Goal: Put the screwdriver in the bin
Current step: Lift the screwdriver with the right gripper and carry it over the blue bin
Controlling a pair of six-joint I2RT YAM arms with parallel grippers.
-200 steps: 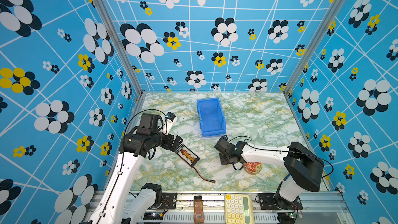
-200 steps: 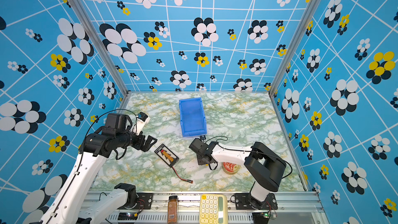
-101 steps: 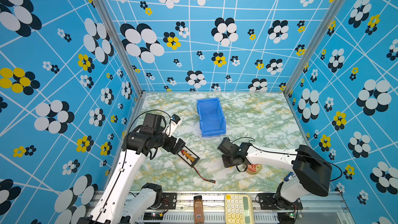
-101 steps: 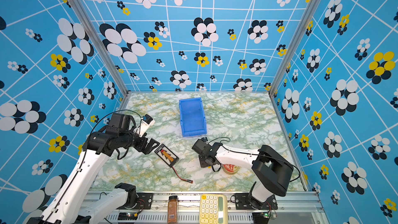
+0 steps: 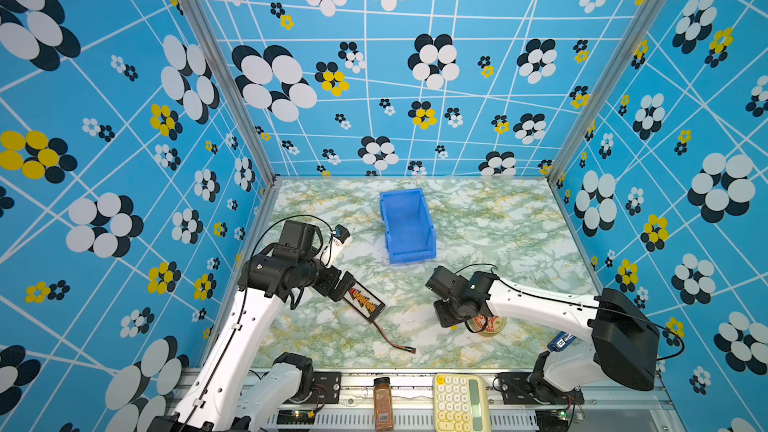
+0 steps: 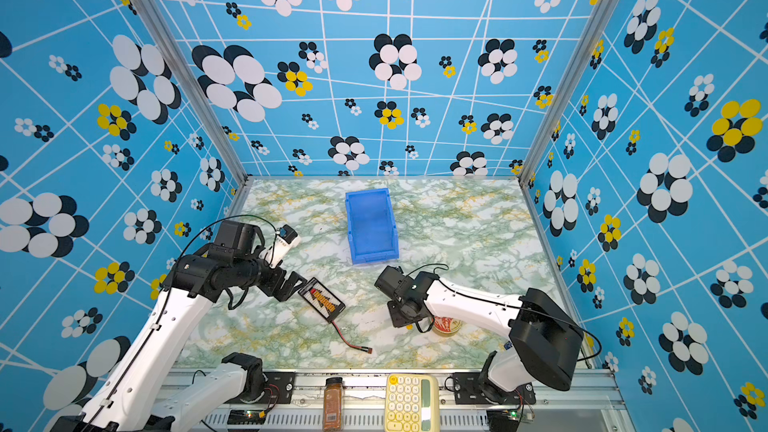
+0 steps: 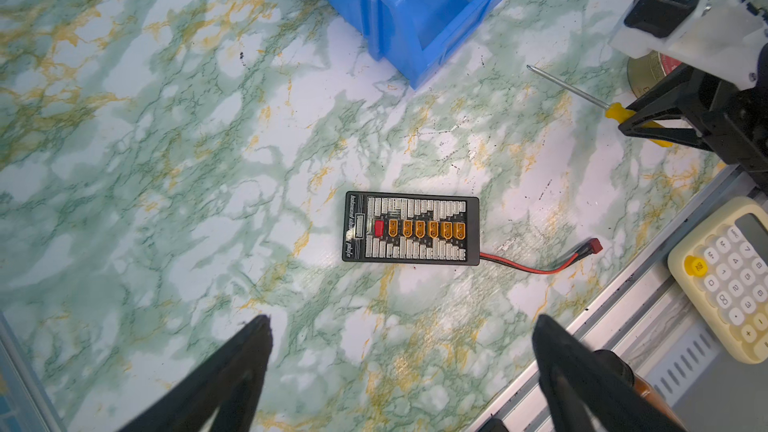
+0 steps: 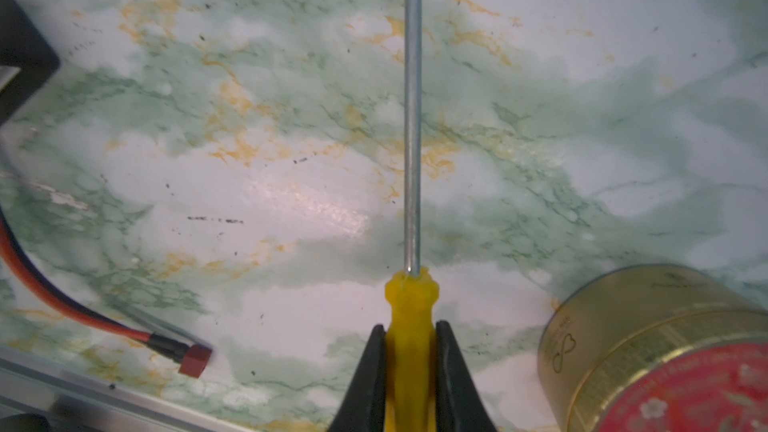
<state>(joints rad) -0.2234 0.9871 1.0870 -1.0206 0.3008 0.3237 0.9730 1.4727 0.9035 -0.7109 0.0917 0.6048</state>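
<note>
Both arms have smooth white shells on the long links and matte black housings at the joints. The left arm (image 5: pixel 249 326) has small holes along its white link and a thin black cable (image 5: pixel 301 216). The right arm (image 5: pixel 536 305) has a bulky black elbow block (image 5: pixel 623 338). The left hand (image 7: pixel 401 322) and right hand (image 8: pixel 409 330) have black, tapered fingers.

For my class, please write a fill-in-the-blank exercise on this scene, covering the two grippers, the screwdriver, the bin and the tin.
1. The right gripper is shut on the screwdriver's ___ handle.
2. The left gripper is ___, holding nothing.
3. The bin contains ___.
4. The tin beside the screwdriver has a ___ lid.

Missing words: yellow; open; nothing; red.
</note>
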